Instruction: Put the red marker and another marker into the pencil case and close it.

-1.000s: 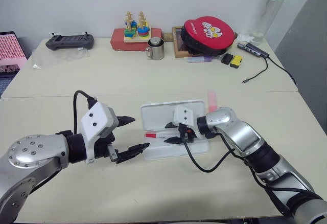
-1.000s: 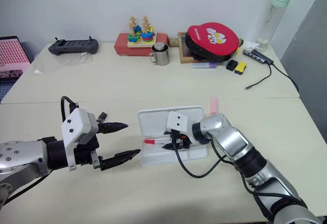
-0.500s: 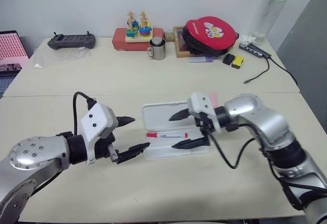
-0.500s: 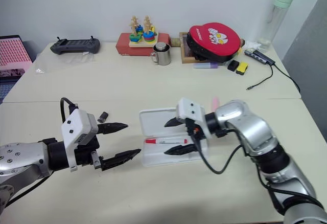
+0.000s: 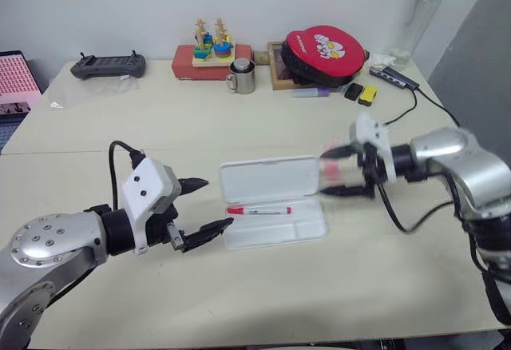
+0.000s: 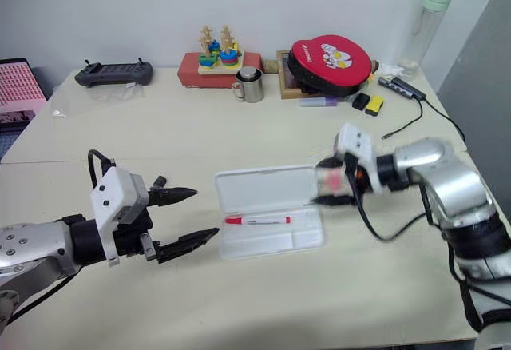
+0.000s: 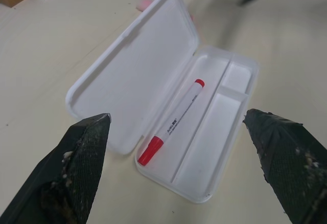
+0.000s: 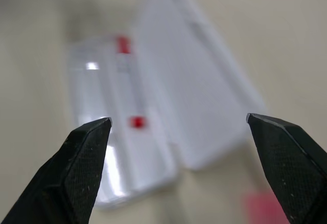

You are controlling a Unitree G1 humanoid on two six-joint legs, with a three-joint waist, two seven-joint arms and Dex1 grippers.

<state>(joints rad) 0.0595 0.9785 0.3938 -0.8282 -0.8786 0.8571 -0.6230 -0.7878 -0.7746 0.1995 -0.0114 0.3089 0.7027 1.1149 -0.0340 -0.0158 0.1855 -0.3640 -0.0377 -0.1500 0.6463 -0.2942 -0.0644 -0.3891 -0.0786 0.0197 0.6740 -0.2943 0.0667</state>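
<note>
The pencil case (image 5: 274, 202) lies open on the table (image 5: 239, 126), its lid folded flat toward the far side and its divided tray facing up. The red marker (image 5: 258, 210) already rests inside, lying lengthwise in the long compartment next to the hinge, red cap toward the left gripper (image 5: 200, 207), so the first part of the job looks done. The second piece, a pale pink highlighter (image 6: 330, 179), is not yet in the tray: it sits on the table just beyond the case's right end, and in the head views it shows as a pink blur between the spread jaws of the right gripper (image 5: 343, 173), which hangs over that spot with nothing in its grasp. Whether the jaws touch the highlighter cannot be told. The left gripper hovers above the table just beside the case's left end, its jaws released wide and empty, pointing at the open tray. The smaller compartments hold nothing. Judging by this layout, roughly a third of the task is complete; what remains is to pick up the highlighter, set it in the tray, and swing the lid shut.
</note>
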